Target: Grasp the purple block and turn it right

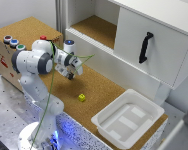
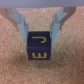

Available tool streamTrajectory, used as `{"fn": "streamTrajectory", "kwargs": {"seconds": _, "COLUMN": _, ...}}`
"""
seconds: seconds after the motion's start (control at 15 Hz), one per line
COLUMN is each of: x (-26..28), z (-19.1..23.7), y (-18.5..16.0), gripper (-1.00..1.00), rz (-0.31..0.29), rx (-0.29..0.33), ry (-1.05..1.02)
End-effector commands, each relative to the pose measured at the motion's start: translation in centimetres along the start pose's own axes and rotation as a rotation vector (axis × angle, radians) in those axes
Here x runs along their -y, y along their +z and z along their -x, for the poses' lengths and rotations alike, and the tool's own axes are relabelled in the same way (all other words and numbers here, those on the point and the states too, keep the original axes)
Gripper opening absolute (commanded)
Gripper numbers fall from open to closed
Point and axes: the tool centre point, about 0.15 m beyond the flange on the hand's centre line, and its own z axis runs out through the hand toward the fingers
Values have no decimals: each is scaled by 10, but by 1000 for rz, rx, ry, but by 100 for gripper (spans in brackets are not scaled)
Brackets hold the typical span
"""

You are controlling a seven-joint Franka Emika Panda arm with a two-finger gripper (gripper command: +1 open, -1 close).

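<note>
**Purple block between the gripper's fingers above the cork**

In the wrist view the purple block (image 2: pixel 38 46), marked with yellow letters, sits between the two fingers (image 2: pixel 20 23) of the gripper (image 2: pixel 39 29), jaws closed against its sides, cork surface behind it. In the exterior view, nearest lies a white tray (image 1: pixel 128 117) at the right, then a small yellow cube (image 1: pixel 82 97) on the cork table (image 1: pixel 101 87). Farther, the gripper (image 1: pixel 71 73) hangs above the cork; the block itself cannot be made out there. Beyond stands a white cabinet (image 1: pixel 144 35) with a black handle (image 1: pixel 145 47).
</note>
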Motion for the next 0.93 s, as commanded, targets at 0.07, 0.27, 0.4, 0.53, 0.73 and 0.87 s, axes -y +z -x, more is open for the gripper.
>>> {"fn": "streamTrajectory", "kwargs": {"seconds": 0.07, "x": 11, "z": -23, "y": -5, "gripper": -100, "rz": 114, "rx": 77, "ry": 72}}
{"fn": "streamTrajectory", "kwargs": {"seconds": 0.27, "x": 20, "z": -33, "y": 2, "gripper": -100, "rz": 177, "rx": 98, "ry": 245}}
{"fn": "streamTrajectory", "kwargs": {"seconds": 0.4, "x": 24, "z": -45, "y": 7, "gripper": -100, "rz": 173, "rx": 117, "ry": 432}}
{"fn": "streamTrajectory", "kwargs": {"seconds": 0.53, "x": 26, "z": -57, "y": 11, "gripper": -100, "rz": 152, "rx": 141, "ry": 588}}
{"fn": "streamTrajectory", "kwargs": {"seconds": 0.73, "x": 29, "z": -61, "y": 13, "gripper": -100, "rz": 149, "rx": 191, "ry": 740}}
{"fn": "streamTrajectory", "kwargs": {"seconds": 0.87, "x": 30, "z": -63, "y": 11, "gripper": -100, "rz": 178, "rx": 207, "ry": 819}}
